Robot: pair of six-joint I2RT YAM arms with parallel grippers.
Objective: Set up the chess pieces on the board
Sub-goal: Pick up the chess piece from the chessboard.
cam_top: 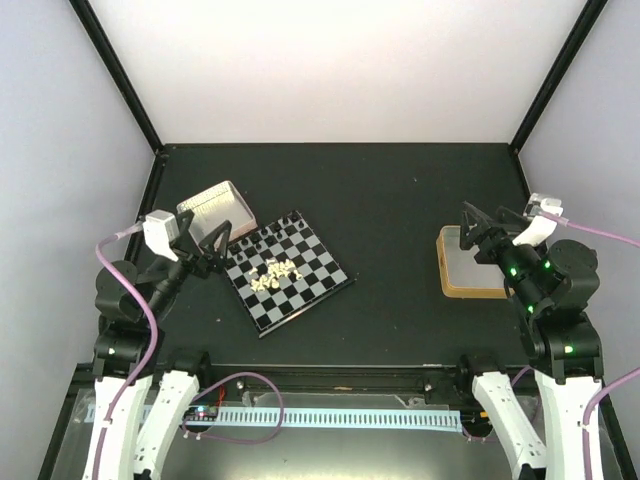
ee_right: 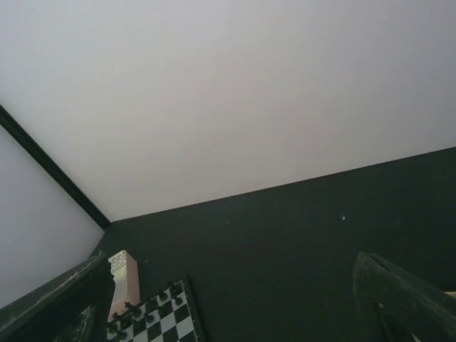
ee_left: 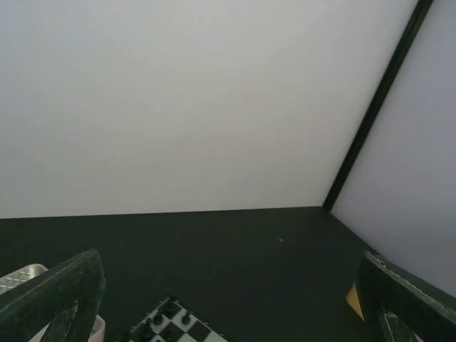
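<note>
Black desk (cam_top: 400,190) with pale walls on three sides, that's the whole setup. In the top view the board (cam_top: 325,280) sits left of centre, turned at an angle. The cream-white chess pieces (cam_top: 275,272) are dumped in a loose heap around the middle of it, no rows at all. Some look tipped over, but they're too tiny to say for sure. The black pieces (cam_top: 268,235) are lined up along the board's upper-left edge.

A plastic tray (cam_top: 215,205) sits just up and left of the board; can't tell if the two touch. Over on the right of the frame there's a second tray with an orange rim (cam_top: 475,293) and a pale inside, well apart from the board.

The left hand (cam_top: 218,250) is at the board's left edge, just below the plastic tray, jaws spread wide with nothing between them. Its wrist view shows both fingers (ee_left: 50,296) down in the bottom corners, with one corner of the board and a few black pieces peeking in at the bottom.

The right hand (cam_top: 468,232) is above the upper-left corner of the orange-rimmed tray, also wide open and empty. From its wrist view the board is at the lower left, far from the fingers (ee_right: 406,303).
</note>
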